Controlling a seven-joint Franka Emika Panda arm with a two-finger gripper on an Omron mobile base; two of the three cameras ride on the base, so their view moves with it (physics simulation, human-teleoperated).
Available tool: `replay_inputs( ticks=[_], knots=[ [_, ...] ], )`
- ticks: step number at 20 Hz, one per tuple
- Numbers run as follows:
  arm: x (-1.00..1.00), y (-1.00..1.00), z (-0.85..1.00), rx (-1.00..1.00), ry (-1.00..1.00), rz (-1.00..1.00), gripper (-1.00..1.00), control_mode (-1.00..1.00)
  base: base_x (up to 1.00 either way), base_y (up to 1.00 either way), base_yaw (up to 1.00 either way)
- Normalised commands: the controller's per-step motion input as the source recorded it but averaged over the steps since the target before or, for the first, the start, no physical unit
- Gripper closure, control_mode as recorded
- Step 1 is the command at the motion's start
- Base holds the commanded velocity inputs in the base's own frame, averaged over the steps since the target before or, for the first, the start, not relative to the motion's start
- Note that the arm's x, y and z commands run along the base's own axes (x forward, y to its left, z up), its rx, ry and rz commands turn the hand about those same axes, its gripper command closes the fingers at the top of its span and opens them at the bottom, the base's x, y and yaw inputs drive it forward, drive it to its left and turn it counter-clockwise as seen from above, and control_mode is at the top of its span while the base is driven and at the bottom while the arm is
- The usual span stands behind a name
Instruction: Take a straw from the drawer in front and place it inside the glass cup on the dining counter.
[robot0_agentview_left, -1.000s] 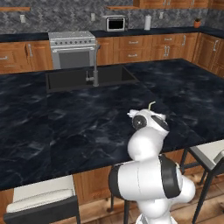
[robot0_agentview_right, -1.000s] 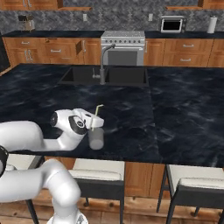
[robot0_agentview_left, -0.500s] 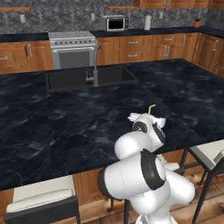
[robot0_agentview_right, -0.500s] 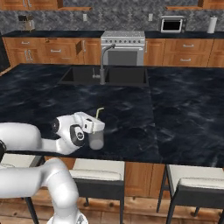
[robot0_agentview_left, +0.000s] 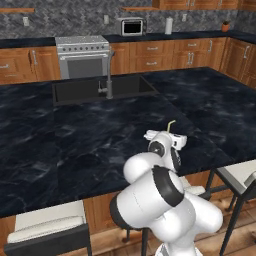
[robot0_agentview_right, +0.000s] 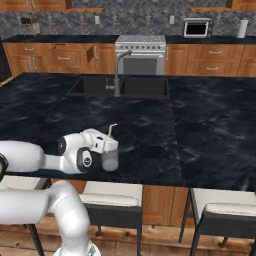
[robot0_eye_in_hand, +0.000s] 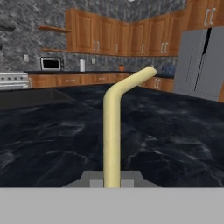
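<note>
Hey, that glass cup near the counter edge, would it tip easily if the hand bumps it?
Probably yes: the glass cup looks small, handle-less and light, so a nudge could slide or tip it. It stands near the dining counter edge, above the stools, so a fall seems possible.

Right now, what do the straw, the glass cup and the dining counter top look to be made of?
Straw: probably matte plastic or paper, uniformly pale tan-yellow with a smooth bent tip.
Glass cup: seems to be glass or clear plastic, greyish and translucent.
Dining counter top: looks like polished black marble, with pale veining and a soft sheen.
</note>
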Motion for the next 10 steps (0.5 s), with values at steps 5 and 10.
replay_inputs(
  ticks=[5,10],
  knots=[
    [0.0,0.05,-0.11,-0.01,0.0,0.0,1.0,-1.0,0.0,0.0,0.0],
    [0.0,0.0,-0.01,0.0,0.0,0.0,1.0,-1.0,0.0,0.0,0.0]
  ],
)
